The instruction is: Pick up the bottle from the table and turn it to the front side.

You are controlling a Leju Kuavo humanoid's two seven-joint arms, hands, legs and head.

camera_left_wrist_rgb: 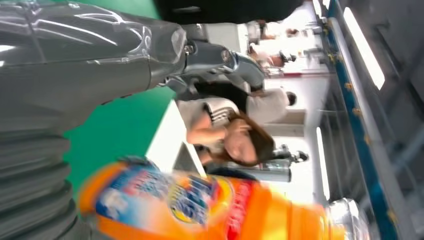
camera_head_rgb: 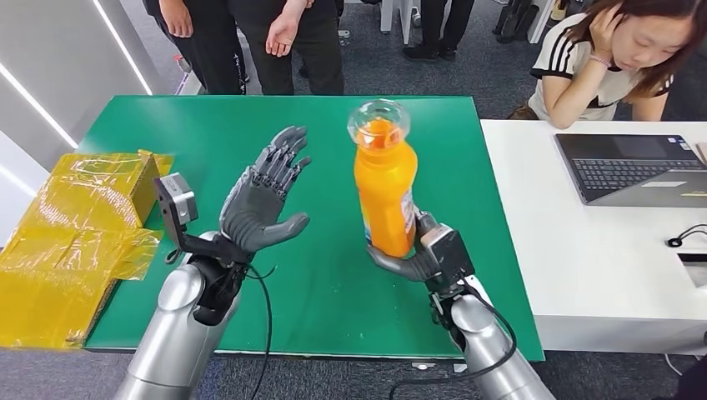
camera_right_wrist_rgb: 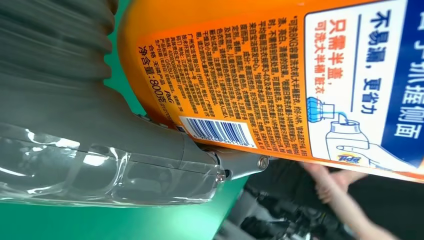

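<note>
One orange bottle (camera_head_rgb: 384, 187) stands upright in the air above the green bench (camera_head_rgb: 208, 142), its clear cap (camera_head_rgb: 378, 122) on top, held near its base by the right hand (camera_head_rgb: 414, 254), whose fingers wrap the lower body. In the right wrist view the back label (camera_right_wrist_rgb: 310, 80) with small print and a barcode (camera_right_wrist_rgb: 218, 132) faces the camera, the thumb pressed just under it. At nine o'clock from the bottle the left hand (camera_head_rgb: 265, 196) hovers with fingers spread, palm turned toward the bottle, holding nothing; its wrist view shows the blurred front label (camera_left_wrist_rgb: 165, 200). At three o'clock a white bench (camera_head_rgb: 600, 250) adjoins the green one, carrying an open laptop (camera_head_rgb: 634, 167), with a seated person (camera_head_rgb: 609, 58) behind it. At nine o'clock, on the green bench's edge, sits a yellow-wrapped box (camera_head_rgb: 75, 242). At twelve o'clock people (camera_head_rgb: 250, 42) stand on a dark grey floor (camera_head_rgb: 400, 75).
</note>
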